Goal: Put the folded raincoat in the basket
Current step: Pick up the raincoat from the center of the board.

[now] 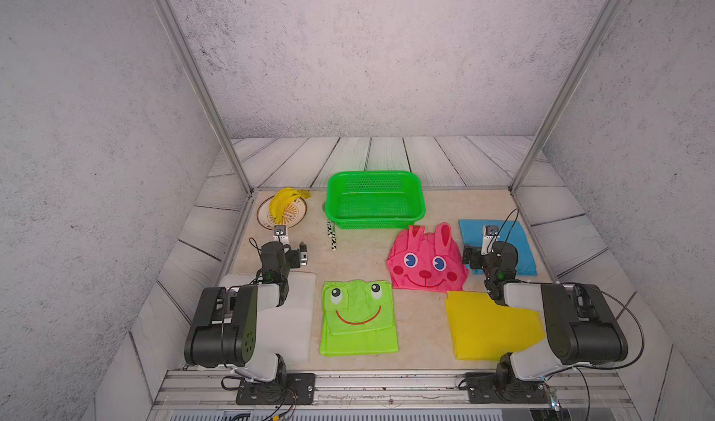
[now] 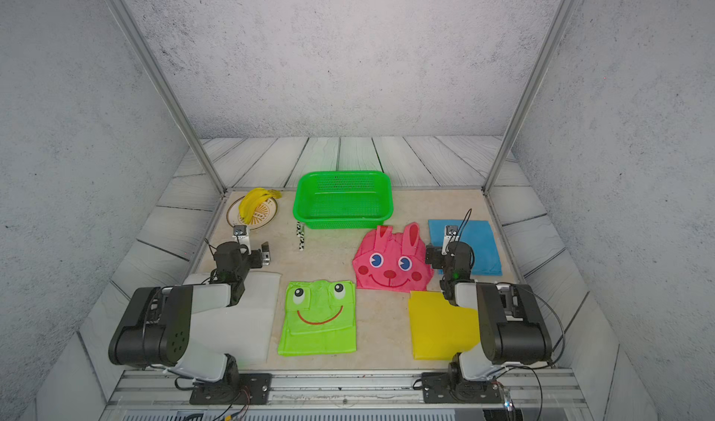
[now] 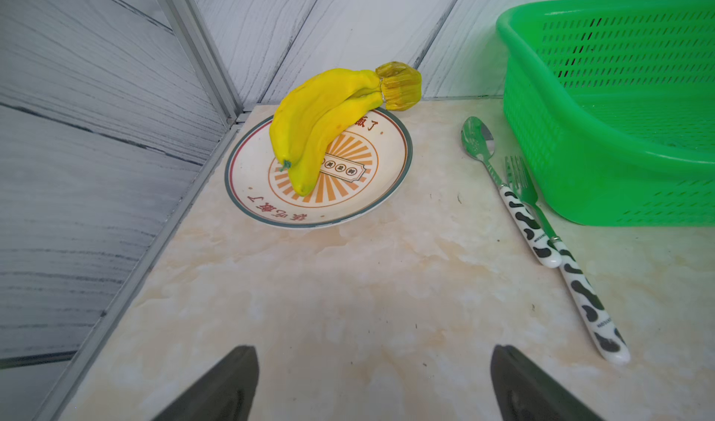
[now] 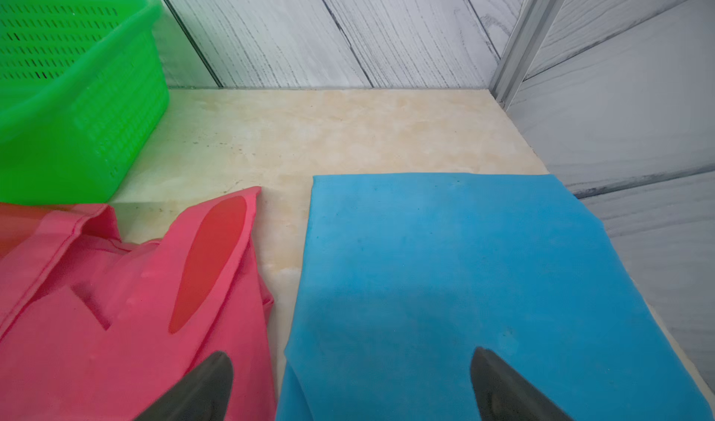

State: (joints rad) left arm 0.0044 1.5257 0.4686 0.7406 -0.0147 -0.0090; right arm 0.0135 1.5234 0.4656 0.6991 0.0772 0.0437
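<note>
Five folded raincoats lie flat on the table point(image 1: 421, 322) in both top views, all outside the basket point(image 1: 371, 223). The white raincoat point(image 1: 290, 322) lies under the left arm and the green frog raincoat point(image 1: 358, 318) at near centre. The pink rabbit raincoat point(image 1: 425, 264) lies just before the basket's right corner. The yellow raincoat point(image 1: 487, 330) and blue raincoat point(image 1: 518, 245) lie by the right arm. The basket stands at the far middle. I cannot tell which raincoat the task means.

Left wrist view: I find the left gripper point(image 3: 373, 365) spread wide over bare table, holding nothing. A banana bunch point(image 3: 321, 121) sits on a plate point(image 3: 251, 160). A spoon point(image 3: 478, 140) and fork point(image 3: 518, 175) lie beside the basket.

Right wrist view: the right gripper point(image 4: 352, 355) is spread wide and empty. One fingertip point(image 4: 209, 392) shows before the pink rabbit raincoat, the other before the blue raincoat.
</note>
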